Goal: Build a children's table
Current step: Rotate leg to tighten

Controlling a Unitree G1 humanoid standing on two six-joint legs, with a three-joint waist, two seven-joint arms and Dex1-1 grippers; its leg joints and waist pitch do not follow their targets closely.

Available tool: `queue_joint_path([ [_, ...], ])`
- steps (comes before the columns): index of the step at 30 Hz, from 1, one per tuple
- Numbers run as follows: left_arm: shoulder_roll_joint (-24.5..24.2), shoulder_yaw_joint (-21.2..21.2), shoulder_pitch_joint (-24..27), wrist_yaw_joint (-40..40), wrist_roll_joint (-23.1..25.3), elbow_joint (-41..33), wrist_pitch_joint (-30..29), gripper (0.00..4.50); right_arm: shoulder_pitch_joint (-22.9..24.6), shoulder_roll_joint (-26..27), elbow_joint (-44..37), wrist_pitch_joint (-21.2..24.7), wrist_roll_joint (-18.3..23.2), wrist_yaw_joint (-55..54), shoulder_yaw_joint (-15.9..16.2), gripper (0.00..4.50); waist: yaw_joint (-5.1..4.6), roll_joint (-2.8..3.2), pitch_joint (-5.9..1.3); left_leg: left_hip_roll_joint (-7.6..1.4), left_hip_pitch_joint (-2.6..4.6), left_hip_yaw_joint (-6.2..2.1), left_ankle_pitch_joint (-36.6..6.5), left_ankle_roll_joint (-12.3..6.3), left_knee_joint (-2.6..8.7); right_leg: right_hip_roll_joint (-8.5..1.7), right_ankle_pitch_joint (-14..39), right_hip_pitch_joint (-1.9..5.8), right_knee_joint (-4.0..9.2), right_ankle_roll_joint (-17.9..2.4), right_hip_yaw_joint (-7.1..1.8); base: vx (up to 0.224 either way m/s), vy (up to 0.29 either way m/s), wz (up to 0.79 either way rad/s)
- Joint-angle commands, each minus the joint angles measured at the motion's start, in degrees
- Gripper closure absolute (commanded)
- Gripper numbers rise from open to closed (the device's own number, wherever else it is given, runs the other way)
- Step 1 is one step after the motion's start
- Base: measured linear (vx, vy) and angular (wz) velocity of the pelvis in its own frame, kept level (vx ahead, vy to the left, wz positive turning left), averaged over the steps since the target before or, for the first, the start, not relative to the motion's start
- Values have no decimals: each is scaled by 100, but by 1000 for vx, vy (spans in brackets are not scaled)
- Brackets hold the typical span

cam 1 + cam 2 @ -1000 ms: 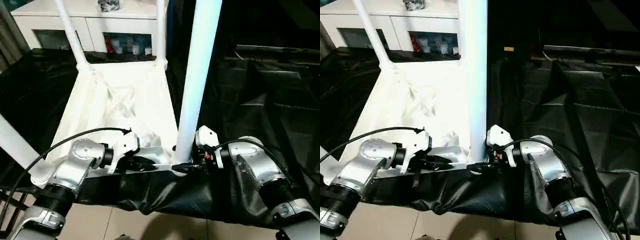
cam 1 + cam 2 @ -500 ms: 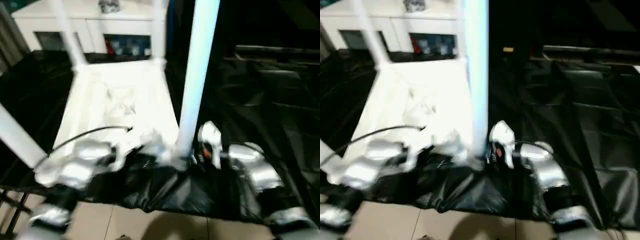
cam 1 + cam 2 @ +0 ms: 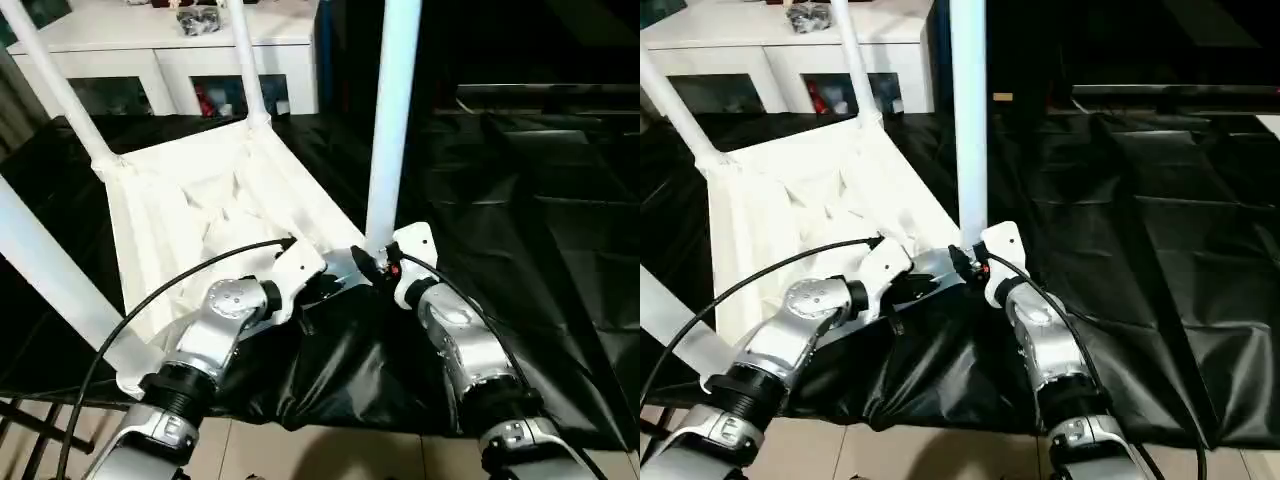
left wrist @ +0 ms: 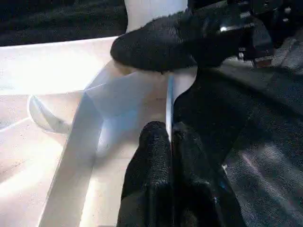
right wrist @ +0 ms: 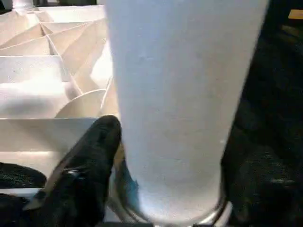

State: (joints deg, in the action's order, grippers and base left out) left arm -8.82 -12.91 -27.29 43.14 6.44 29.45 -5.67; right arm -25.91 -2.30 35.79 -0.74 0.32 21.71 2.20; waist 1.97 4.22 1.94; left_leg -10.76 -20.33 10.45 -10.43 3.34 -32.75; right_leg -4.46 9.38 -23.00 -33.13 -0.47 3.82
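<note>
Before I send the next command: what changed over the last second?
The tabletop turned counter-clockwise seen from above and now lies askew to the cabinet. Nothing was taken hold of or let go: the left pincer stays shut on the tabletop's near rim, the right pincer stays at the near-right leg's base.

The near leg (image 3: pixel 388 130) rises from the upturned tabletop (image 3: pixel 190 220) right at both tools — left tool (image 4: pixel 168 142), right tool (image 5: pixel 165 189) — blocking any pass between them. Right of that leg the black-covered surface (image 3: pixel 540 250) lies bare — three more legs fence the tabletop's other corners.
</note>
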Motion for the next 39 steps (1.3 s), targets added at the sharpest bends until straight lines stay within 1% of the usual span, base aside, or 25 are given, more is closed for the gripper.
queue_joint_path([
  [1, 304, -68, -33, -436, -138, -28, 191, 450, 112, 326, -116, 4, -34, 510, 595, 89, 3, -100, -289, -173, -13, -74, -1493, -352, 360, -348, 2030, 252, 455, -976, -216, 0, 0, 0],
  [5, 211, -55, -6, -342, -99, 6, 256, 450, 172, -103, -331, 3, -66, 862, 635, 67, 3, -108, -293, -178, -15, -81, -1546, -339, 368, -341, 2029, 263, 449, -936, -217, 0, 0, 0],
  [6, 199, -52, -5, -327, -97, 8, 269, 450, 196, -172, -382, 8, -56, 959, 650, 44, 5, -112, -294, -183, -11, -78, -1528, -346, 368, -341, 2000, 256, 452, -941, -219, 0, 0, 0],
  [8, 48, -9, 14, -134, -116, 55, 417, 450, 540, -864, -1040, 111, 225, 2004, 697, 44, 29, -128, -293, -182, -14, -68, -1499, -423, 352, -328, 1881, 270, 447, -942, -219, 0, 0, 0],
  [9, 24, -6, 15, -93, -124, 66, 443, 450, 590, -957, -1135, 135, 284, 2140, 686, 44, 53, -155, -292, -180, -32, -64, -1465, -522, 340, -329, 1803, 295, 444, -896, -224, 0, 0, 0],
  [10, -89, 6, 16, 67, -154, 119, 536, 450, 797, -1336, -1517, 237, 530, 2663, 613, 44, 55, -163, -293, -182, -59, -71, -1386, -600, 339, -343, 1809, 310, 437, -871, -226, 0, 0, 0],
  [11, -154, 11, 12, 145, -167, 157, 599, 450, 901, -1535, -1685, 283, 651, 2889, 553, 44, 56, -204, -297, -180, -60, -61, -1351, -659, 321, -333, 1879, 304, 451, -850, -219, 0, 0, 0],
  [13, -303, 19, 10, 419, -246, 232, 783, 450, 1120, -1976, -2004, 374, 880, 3322, 388, 44, 87, -204, -290, -171, -73, -61, -1272, -721, 306, -347, 2039, 302, 464, -784, -219, 0, 0, 0],
  [14, -401, 17, 14, 606, -289, 262, 853, 450, 1232, -2228, -2133, 453, 1024, 3522, 223, 44, 70, -232, -290, -153, -103, -62, -1217, -715, 303, -351, 2212, 315, 476, -752, -199, 0, 0, 0],
  [15, -433, 15, 13, 665, -300, 274, 880, 450, 1262, -2301, -2164, 481, 1065, 3572, 168, 44, 91, -225, -284, -160, -79, -63, -1239, -711, 303, -347, 2332, 294, 500, -715, -195, 0, 0, 0],
  [16, -593, 30, 1, 1129, -465, 351, 1096, 450, 1373, -2721, -2208, 622, 1290, 3814, -189, 44, 72, -248, -274, -152, -66, -53, -1291, -693, 302, -330, 2537, 265, 523, -685, -190, 0, 0, 0],
  [17, -604, 32, 1, 1181, -487, 353, 1119, 450, 1377, -2754, -2195, 628, 1301, 3816, -228, 44, 96, -236, -272, -152, -54, -58, -1304, -691, 306, -335, 2646, 269, 543, -648, -187, 0, 0, 0],
  [18, -633, 36, 2, 1320, -547, 360, 1182, 450, 1387, -2844, -2160, 642, 1327, 3822, -331, 44, 112, -256, -281, -180, -15, -48, -1328, -657, 297, -332, 2700, 220, 535, -649, -204, 0, 0, 0],
  [19, -665, 83, 27, 1897, -890, 252, 1221, 450, 1339, -3016, -1943, 666, 1331, 3647, -638, 44, 114, -262, -273, -180, -18, -40, -1285, -623, 301, -342, 2647, 226, 533, -704, -209, 0, 0, 0],
  [24, -672, -41, 38, 2767, -1310, 81, 1438, 450, 1155, -3074, -1616, 780, 1255, 2905, -962, 44, 127, -263, -271, -191, -17, -37, -1244, -566, 311, -338, 2405, 212, 485, -851, -196, 0, 0, 0],
  [26, -660, -91, 5, 2888, -1336, 115, 1568, 450, 1093, -3024, -1557, 785, 1203, 2694, -964, 44, 183, -236, -304, -205, 38, 2, -1199, -584, 274, -325, 2123, 187, 459, -966, -214, 0, 0, 0],
  [27, -660, -144, -50, 2987, -1321, 216, 1771, 450, 1058, -2946, -1566, 768, 1180, 2532, -932, 44, 203, -212, -309, -219, 37, -3, -1132, -600, 276, -329, 2003, 181, 448, -1003, -220, 0, 0, 0],
  [28, -656, -161, -161, 2977, -1238, 447, 2080, 450, 1051, -2792, -1687, 787, 1170, 2438, -850, 44, 201, -214, -315, -214, 9, 8, -1033, -626, 267, -311, 1756, 190, 418, -1056, -213, 0, 0, 0],
  [30, -678, -160, -212, 2999, -1202, 549, 2156, 450, 1043, -2696, -1736, 790, 1185, 2416, -826, 44, 221, -221, -328, -209, -9, 14, -985, -651, 257, -319, 1626, 212, 390, -1050, -210, 0, 0, 0],
  [31, -756, -137, -284, 3039, -1135, 713, 2343, 450, 1038, -2532, -1833, 843, 1226, 2406, -794, 44, 266, -212, -343, -219, -34, 6, -842, -688, 251, -334, 1454, 233, 355, -1049, -207, 0, 0, 0],
  [34, -912, -34, -311, 3137, -1107, 810, 2444, 450, 1004, -2312, -1896, 823, 1197, 2260, -698, 44, 293, -208, -359, -232, -40, -2, -727, -693, 252, -348, 1218, 238, 301, -1081, -204, 0, 0, 0],
  [35, -979, 21, -295, 3134, -1118, 788, 2417, 450, 979, -2209, -1908, 815, 1187, 2155, -666, 44, 302, -229, -356, -237, -39, 0, -739, -666, 256, -355, 1223, 240, 292, -1104, -208, 0, 0, 0],
  [36, -1036, 79, -266, 3107, -1138, 745, 2423, 450, 947, -2112, -1904, 813, 1200, 2045, -646, 44, 297, -224, -352, -233, -48, 2, -735, -641, 258, -356, 1231, 242, 289, -1104, -210, 0, 0, 0],
  [37, -1176, 241, -148, 3081, -1288, 552, 2302, 406, 849, -1864, -1877, 801, 1206, 1751, -621, 36, 295, -291, -354, -233, -52, 6, -726, -631, 262, -359, 1237, 248, 288, -1097, -208, 0, 0, 0],
  [39, -1276, 307, -58, 3104, -1375, 414, 2184, 395, 800, -1740, -1862, 795, 1193, 1597, -610, 36, 270, -248, -349, -228, -91, -8, -715, -540, 268, -361, 1273, 251, 254, -1084, -206, 0, 0, 0],
])
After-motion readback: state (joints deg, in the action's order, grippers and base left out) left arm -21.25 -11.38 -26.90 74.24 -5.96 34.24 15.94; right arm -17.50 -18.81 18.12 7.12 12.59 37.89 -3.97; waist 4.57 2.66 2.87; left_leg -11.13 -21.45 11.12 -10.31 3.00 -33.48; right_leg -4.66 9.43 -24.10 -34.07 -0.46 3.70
